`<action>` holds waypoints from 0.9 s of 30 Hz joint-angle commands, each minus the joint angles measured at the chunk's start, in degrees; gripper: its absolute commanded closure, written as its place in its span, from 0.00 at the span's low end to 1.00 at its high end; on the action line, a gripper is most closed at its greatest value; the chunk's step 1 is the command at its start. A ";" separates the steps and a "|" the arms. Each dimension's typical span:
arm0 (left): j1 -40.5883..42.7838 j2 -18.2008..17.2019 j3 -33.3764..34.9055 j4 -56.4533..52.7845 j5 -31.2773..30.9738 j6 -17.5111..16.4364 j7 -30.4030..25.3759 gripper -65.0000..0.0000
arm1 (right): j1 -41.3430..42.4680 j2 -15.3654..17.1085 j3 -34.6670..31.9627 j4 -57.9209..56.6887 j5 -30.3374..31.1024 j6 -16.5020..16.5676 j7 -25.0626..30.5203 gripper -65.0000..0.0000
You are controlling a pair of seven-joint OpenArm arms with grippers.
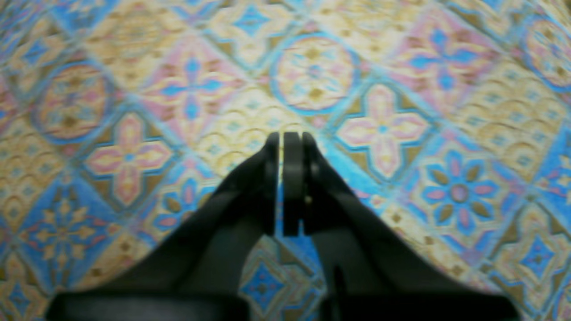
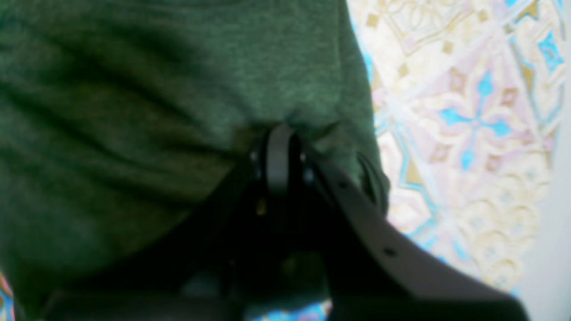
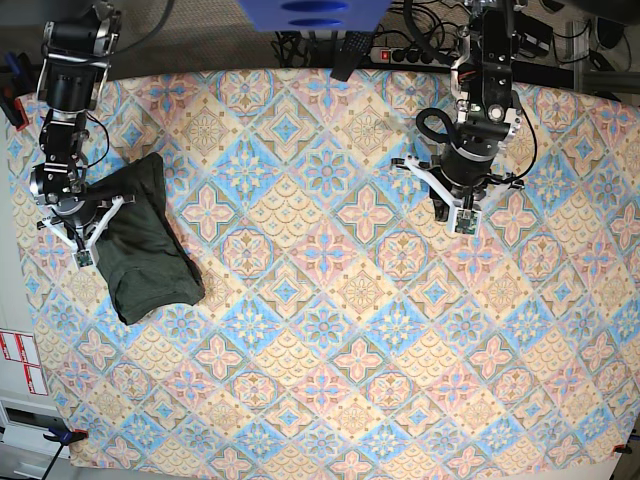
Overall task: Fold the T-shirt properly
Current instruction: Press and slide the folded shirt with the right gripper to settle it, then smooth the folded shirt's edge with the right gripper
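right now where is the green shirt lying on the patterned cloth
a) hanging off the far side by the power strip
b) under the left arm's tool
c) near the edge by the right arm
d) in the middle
c: the T-shirt lies bunched near the edge of the patterned cloth, with the right tool shut on its fabric, while the left tool is shut over bare cloth.

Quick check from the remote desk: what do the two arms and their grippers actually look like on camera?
Both arms are black, jointed, with black cables looped along them and white bracket pieces near the wrists. The left gripper has slim black fingers with flat, rounded pads. The right gripper has the same black build, with small screws beside the pads and a dark strut with holes. No lettering is legible.
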 commanded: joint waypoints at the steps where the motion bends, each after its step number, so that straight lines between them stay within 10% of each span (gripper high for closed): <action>1: 0.14 -0.24 -0.23 1.04 0.38 0.27 -1.02 1.00 | -0.54 1.45 1.88 2.53 -0.18 -0.42 0.15 0.98; 27: 0.23 -0.24 -0.32 1.04 0.38 0.27 -1.02 1.00 | -4.67 1.27 6.98 -0.73 -0.18 -0.42 0.15 0.98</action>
